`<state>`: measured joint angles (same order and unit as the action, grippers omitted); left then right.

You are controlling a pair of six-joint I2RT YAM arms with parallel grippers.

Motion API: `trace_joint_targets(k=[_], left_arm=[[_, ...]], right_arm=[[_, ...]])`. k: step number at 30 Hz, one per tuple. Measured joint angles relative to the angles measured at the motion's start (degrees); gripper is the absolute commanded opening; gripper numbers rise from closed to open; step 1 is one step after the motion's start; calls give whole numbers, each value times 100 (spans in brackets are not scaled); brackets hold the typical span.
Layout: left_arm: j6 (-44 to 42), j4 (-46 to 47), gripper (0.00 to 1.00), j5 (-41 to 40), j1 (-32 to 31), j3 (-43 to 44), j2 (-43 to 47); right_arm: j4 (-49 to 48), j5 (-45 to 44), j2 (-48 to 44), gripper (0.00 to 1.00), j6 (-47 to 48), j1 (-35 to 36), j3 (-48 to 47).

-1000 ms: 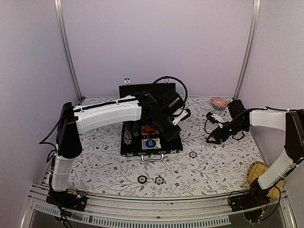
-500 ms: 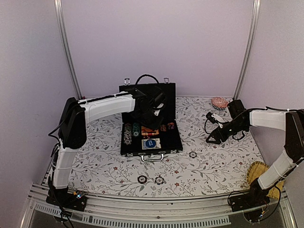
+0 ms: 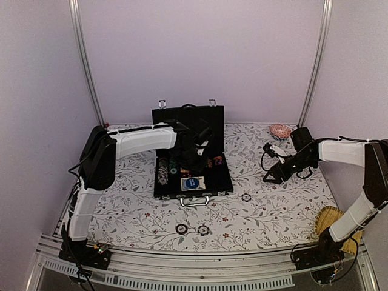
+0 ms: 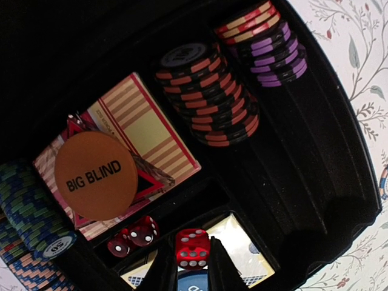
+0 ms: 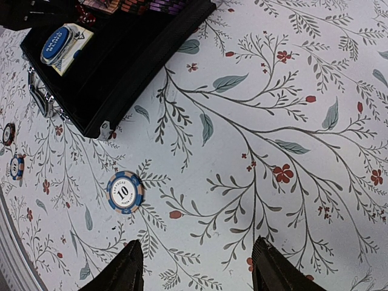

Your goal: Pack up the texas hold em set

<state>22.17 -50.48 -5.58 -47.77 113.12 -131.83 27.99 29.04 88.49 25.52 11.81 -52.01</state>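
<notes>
Above the floral table point(image 3: 273, 206), cropped left hand point(image 4: 193, 257) pinches red die point(image 4: 192, 244).

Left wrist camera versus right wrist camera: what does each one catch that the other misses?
Only the left wrist view shows the orange BIG BLIND disc and the left gripper pinching a red die. Only the right wrist view shows the whole blue-white chip marked 10 on the cloth, and the case's silver handle. Both show the open black case and its blue disc.
</notes>
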Motion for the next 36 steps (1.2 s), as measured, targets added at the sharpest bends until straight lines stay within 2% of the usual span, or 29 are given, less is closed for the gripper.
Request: trace_joint_targets(k=[17, 22, 27, 36], left_arm=[[181, 111, 19, 76, 103, -63, -249], [352, 140, 23, 96, 146, -70, -286], [492, 144, 31, 131, 160, -70, -289], [599, 155, 30, 127, 162, -94, -238]], right_arm=[[0, -2, 0, 62, 0, 0, 0], [0, -2, -2, 62, 0, 0, 0], [0, -2, 0, 62, 2, 0, 0], [2, -2, 0, 62, 2, 0, 0]])
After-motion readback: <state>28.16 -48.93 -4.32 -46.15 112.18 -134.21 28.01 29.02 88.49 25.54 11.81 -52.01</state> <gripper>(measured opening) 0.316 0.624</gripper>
